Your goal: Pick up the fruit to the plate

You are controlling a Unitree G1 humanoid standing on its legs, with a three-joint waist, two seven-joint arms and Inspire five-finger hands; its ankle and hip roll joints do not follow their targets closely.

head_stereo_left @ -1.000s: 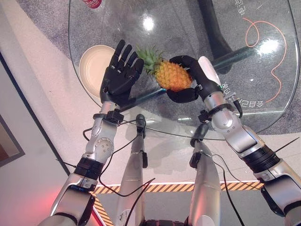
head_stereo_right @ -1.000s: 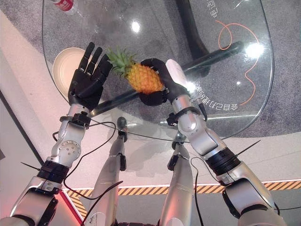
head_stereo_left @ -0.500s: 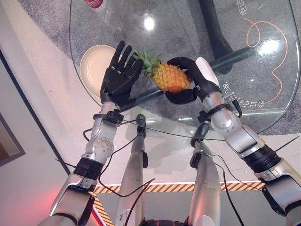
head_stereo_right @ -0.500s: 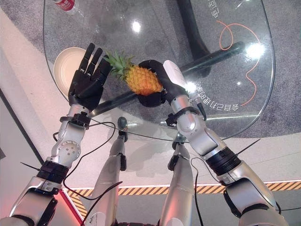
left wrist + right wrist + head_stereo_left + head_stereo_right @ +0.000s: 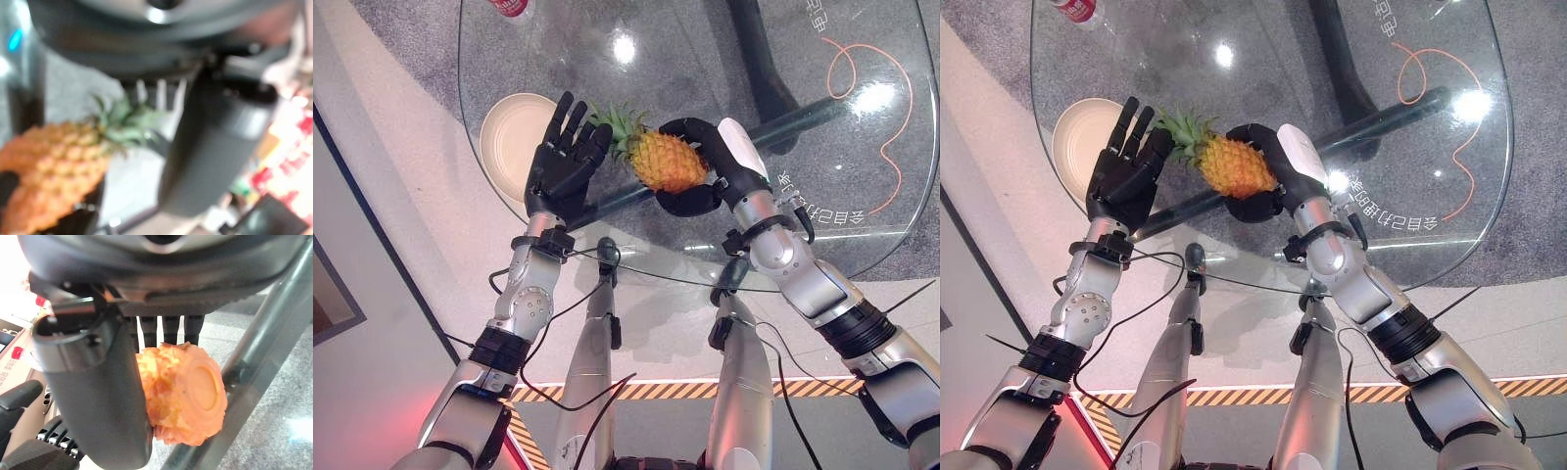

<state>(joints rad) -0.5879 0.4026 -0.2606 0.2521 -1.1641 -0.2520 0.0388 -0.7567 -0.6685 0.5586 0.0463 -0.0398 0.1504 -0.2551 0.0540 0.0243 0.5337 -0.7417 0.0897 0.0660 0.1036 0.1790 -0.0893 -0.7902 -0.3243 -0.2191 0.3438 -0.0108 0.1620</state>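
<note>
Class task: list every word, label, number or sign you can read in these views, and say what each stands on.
White characters on the glass table, near the right hand holding the pineapple: upside down, unreadable.
Far characters at the table's far edge: cut off, unreadable.
Red bottle label: too small to read.

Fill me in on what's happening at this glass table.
The robot's right hand is curled around a pineapple, holding it above the glass table with the leafy crown pointing toward the left hand. The left hand is open, fingers straight, right beside the crown. A cream plate sits on the table just beyond the left hand, with nothing on it. The fruit has not yet reached the plate.
</note>
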